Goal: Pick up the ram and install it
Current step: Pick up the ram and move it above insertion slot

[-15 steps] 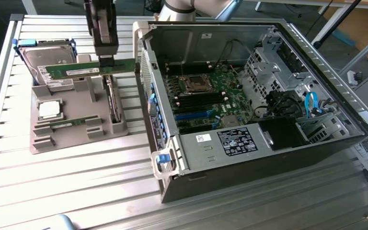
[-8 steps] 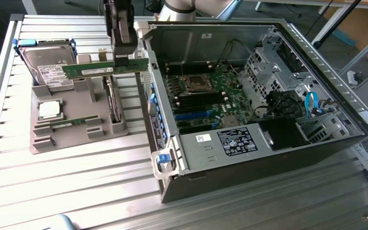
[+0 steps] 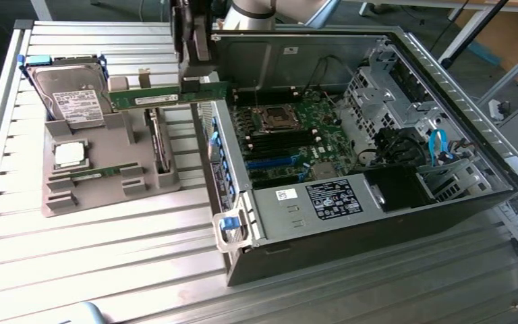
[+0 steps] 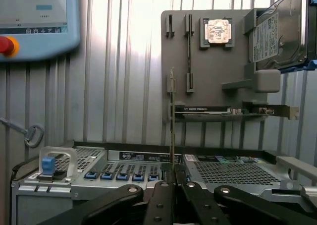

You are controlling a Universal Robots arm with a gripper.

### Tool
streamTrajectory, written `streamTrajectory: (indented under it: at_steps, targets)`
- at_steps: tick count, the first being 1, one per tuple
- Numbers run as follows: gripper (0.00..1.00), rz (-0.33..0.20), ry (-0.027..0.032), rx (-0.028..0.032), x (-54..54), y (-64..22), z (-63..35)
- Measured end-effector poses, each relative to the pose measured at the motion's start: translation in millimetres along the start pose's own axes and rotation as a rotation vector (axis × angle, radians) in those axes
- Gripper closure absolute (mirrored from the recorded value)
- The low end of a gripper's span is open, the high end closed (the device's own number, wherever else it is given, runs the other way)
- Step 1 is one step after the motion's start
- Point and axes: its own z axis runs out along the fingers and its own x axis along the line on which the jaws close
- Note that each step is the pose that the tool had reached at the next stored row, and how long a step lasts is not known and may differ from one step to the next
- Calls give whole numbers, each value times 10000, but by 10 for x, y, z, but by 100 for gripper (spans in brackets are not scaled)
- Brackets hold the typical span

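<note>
- The gripper (image 3: 192, 82) has its jaws clamped on the ram (image 3: 156, 98), near its middle, a little toward the open computer case (image 3: 367, 223).
- The ram hangs level in the air just outside the case's side wall, clear of the grey holder (image 3: 106, 172) that lies beside the case.
- In the wrist view the ram (image 4: 172, 111) shows edge-on, standing out from between the fingers (image 4: 159, 200) with the case (image 4: 124, 166) below it.
- On the holder, the hard drive (image 3: 70, 91) and processor chip (image 3: 68, 154) lie farther from the case than the ram does.
- The expansion card (image 3: 157, 145) stands on edge on the holder's side nearest the case.
- Inside the case the motherboard (image 3: 286, 135) lies uncovered.
</note>
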Motion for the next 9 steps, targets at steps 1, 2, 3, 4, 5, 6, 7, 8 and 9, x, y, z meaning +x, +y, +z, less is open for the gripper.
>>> streamTrajectory:
  at_steps: [1,2,3,4,5,6,7,8,9]
  targets:
    - [88,0,0,0,2,-26,0]
    - [88,-1,0,0,5,-51,0]
    - [88,-1,0,0,7,-76,0]
    - [88,0,0,0,10,-101,0]
    - [88,1,0,0,12,-135,0]
    - [88,1,0,0,15,-159,0]
    - [88,0,0,0,17,-180,0]
    - [88,0,0,-1,19,-206,0]
    - [88,0,0,0,21,-230,0]
